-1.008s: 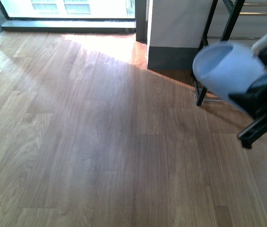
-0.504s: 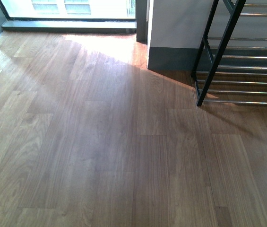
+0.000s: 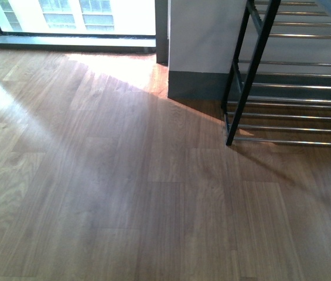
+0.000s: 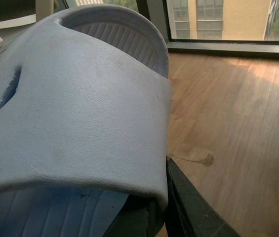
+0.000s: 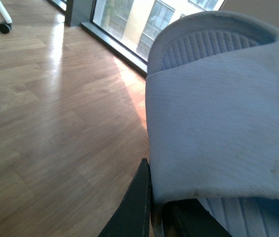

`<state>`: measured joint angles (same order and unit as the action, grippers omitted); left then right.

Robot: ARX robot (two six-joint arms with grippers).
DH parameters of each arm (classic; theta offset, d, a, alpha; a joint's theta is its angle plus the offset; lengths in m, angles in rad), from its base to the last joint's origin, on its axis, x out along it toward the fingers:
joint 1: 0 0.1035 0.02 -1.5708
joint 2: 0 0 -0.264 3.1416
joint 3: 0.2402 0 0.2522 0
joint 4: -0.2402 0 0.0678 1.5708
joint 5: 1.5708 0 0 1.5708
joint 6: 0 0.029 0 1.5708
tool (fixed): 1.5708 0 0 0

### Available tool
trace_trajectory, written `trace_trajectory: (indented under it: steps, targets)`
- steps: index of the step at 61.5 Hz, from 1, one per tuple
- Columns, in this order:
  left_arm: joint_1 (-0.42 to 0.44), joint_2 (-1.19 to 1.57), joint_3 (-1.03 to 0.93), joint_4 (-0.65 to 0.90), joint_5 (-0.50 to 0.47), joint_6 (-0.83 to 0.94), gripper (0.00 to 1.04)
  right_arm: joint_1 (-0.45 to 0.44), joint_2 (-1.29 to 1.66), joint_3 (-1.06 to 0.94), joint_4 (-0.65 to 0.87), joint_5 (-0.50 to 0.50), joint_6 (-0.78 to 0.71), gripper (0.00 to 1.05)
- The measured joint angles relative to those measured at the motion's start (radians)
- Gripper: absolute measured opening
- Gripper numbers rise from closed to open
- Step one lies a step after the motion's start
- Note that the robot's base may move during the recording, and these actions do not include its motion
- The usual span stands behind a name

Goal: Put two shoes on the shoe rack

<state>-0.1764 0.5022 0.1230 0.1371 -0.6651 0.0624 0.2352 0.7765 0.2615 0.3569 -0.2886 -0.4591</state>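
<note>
You have 1 shoe in each arm, and neither is a laced sneaker: both are pale blue slides with ribbed footbeds. The left slide [image 4: 80,113] fills the left wrist view, wide strap toward the camera. The left gripper [image 4: 160,217] is clamped on the strap's edge, with 1 dark finger outside it and the other tucked beneath. The right slide [image 5: 218,113] hangs the same way, and the right gripper [image 5: 156,215] pinches its strap edge between 2 dark fingers. That grip makes sense to me, since the strap looks like the only part thin enough for the jaws to span. It also leaves the sole free to go down first.

Both slides are held off the wooden floor [image 3: 124,193], which shows well below them in each wrist view. Only part of one shoe appears in the front view, so you cannot tell how close they are to the shoe rack [image 3: 253,64]. The rack stands at the right against a grey-based wall [image 3: 200,41]. No shoe shows on the chrome bars [image 3: 300,86] in view, so I judge both placements are not yet done. A sole resting on only 1 bar could tip through the gap.
</note>
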Motion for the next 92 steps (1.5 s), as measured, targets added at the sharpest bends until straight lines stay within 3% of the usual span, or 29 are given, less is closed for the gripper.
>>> trace_trajectory:
  steps: [62, 71, 92]
  targets:
    - [0.000, 0.001, -0.003, 0.000, 0.003, 0.000, 0.02, -0.001, 0.002, -0.003, 0.000, 0.005, 0.003, 0.02]
    - [0.000, 0.001, -0.003, 0.000, 0.003, 0.000, 0.02, 0.019, 0.054, 0.010, 0.132, 0.102, 0.212, 0.02]
    - [0.000, 0.001, -0.003, 0.000, 0.003, 0.000, 0.02, 0.061, 0.491, 0.393, 0.014, 0.237, 0.470, 0.02]
